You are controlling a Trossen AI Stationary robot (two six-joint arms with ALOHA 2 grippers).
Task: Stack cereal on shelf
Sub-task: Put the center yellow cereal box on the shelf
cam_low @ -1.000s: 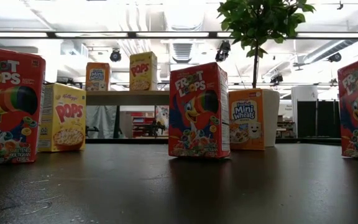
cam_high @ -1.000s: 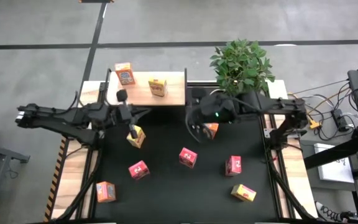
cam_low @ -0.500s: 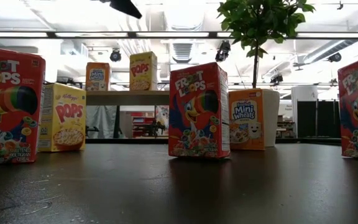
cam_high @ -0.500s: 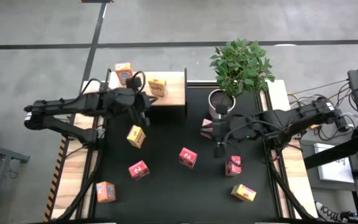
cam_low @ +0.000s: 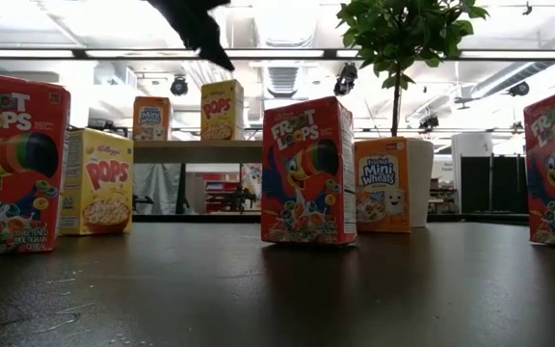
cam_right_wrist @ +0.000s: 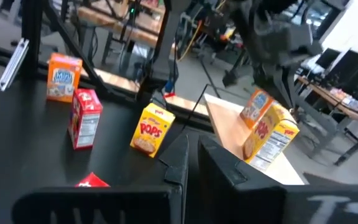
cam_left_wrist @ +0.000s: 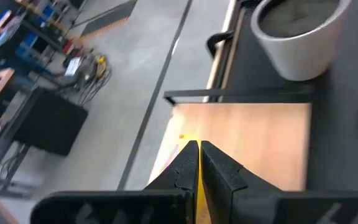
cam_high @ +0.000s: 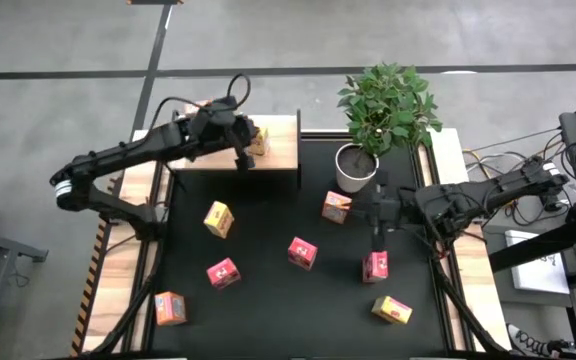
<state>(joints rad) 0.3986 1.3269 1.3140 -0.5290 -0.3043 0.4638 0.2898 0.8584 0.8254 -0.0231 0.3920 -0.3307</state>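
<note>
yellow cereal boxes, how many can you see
3: one small yellow cardboard box on the light wooden shelf, one on the mat's left side, one at its near right corner.

The left arm reaches far across with its left gripper [cam_high: 249,148] held up high, jaws closed, while the right gripper [cam_high: 374,236] is also up high, jaws nearly closed.

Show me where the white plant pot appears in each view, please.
High view: white plant pot right of the shelf, under the leaves.
Low view: right of centre, behind the orange box.
Left wrist view: top right corner.
Right wrist view: not in it.
Shared landmark: the shelf.
</note>
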